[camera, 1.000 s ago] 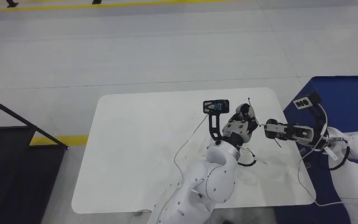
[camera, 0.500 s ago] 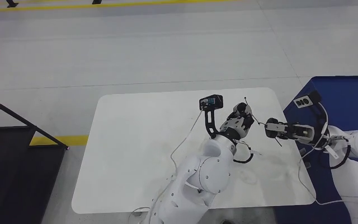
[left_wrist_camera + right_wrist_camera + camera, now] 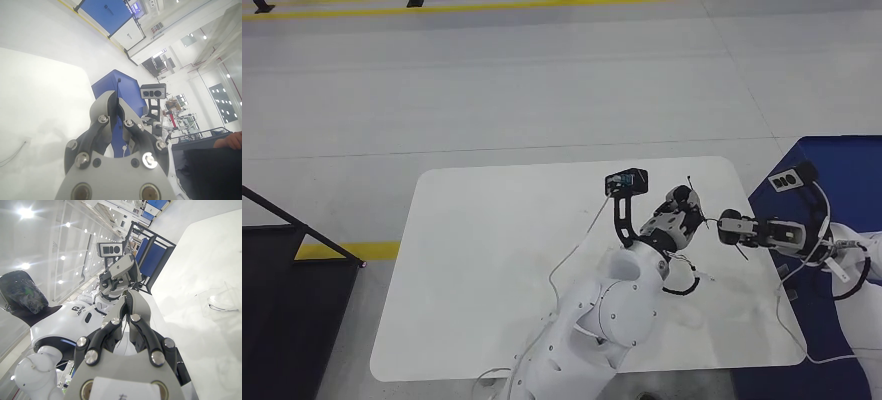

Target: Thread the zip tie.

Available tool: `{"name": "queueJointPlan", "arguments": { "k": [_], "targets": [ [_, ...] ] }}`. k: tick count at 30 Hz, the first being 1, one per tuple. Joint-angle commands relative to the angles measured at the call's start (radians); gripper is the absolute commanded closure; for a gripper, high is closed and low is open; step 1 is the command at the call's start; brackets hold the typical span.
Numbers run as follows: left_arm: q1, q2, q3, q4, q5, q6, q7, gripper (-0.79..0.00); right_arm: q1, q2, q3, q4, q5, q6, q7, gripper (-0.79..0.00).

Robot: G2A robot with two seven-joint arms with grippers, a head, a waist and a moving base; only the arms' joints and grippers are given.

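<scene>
Zip tie (image 3: 118,89) in left gripper (image 3: 115,98), near table (image 3: 37,91) edge.

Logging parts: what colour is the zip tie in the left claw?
Black: thin plastic zip tie, clearest in left wrist view.

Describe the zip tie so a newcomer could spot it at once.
Look above the right side of the white table. The zip tie is the thin black strip pinched in the left gripper, poking past its tips with a small square head, unlike the loose black strand lying flat on the table.
</scene>
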Motion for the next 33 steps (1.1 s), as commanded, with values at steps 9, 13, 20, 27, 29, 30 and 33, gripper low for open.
{"name": "queueJointPlan", "arguments": {
  "k": [9, 13, 20, 27, 29, 30, 33],
  "targets": [
    [0.001, 0.002, 0.011, 0.009, 0.044, -0.017, 0.032, -0.785, 0.008, 0.002, -0.008, 0.011, 0.0, 0.009, -0.001, 0.0],
    [-0.001, 0.001, 0.006, 0.005, 0.044, -0.016, 0.054, -0.785, 0.019, 0.004, -0.023, 0.032, 0.021, 0.095, 0.002, 0.0],
    [0.015, 0.004, -0.04, 0.003, -0.017, -0.08, 0.145, -0.785, 0.104, 0.007, -0.074, 0.134, 0.198, 0.508, 0.057, 0.0],
    [0.017, 0.008, -0.031, 0.005, 0.036, -0.097, 0.15, -0.785, 0.116, 0.008, -0.079, 0.141, 0.203, 0.534, 0.057, 0.0],
    [0.018, 0.018, 0.001, 0.009, 0.207, -0.104, 0.189, -0.785, 0.104, 0.005, -0.083, 0.129, 0.227, 0.549, 0.023, 0.0],
    [0.021, 0.023, 0.02, 0.017, 0.311, -0.099, 0.223, -0.785, 0.098, 0.004, -0.084, 0.124, 0.253, 0.569, 0.012, 0.0],
    [0.042, 0.035, 0.065, 0.053, 0.532, -0.101, 0.305, -0.736, 0.091, 0.002, -0.089, 0.122, 0.316, 0.626, -0.026, 0.0]
  ]
}}
